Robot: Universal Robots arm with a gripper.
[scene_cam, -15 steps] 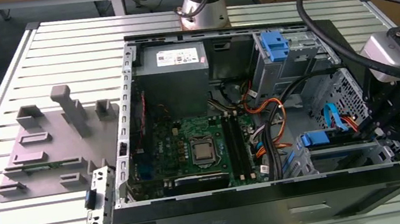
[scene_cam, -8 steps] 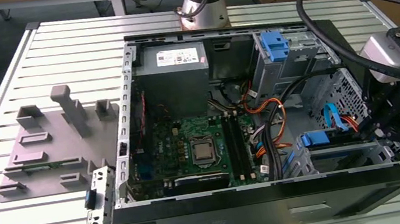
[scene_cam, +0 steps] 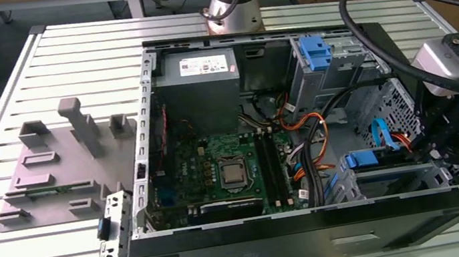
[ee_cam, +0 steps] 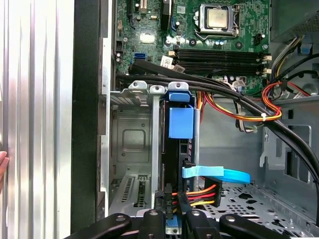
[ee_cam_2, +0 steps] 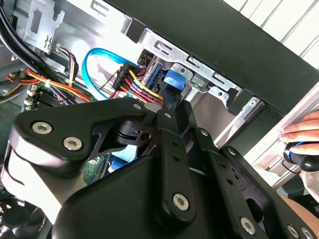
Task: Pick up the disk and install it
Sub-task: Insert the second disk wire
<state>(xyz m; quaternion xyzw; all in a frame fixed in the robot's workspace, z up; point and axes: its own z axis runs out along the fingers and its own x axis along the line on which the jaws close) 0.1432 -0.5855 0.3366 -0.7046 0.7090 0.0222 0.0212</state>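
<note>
One disk (ee_cam: 180,124) seated edgewise in drive cage (ee_cam: 130,144)

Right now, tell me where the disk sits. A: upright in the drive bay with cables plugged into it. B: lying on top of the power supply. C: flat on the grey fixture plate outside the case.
A: in the first wrist view the disk stands on edge in the metal drive bay, its blue carrier tab up, with the cables at its end.

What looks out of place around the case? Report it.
A person's hand holding something sits right beside the computer case, odd during robot work. The disk stands straight in its bay, cables plugged in.
</note>
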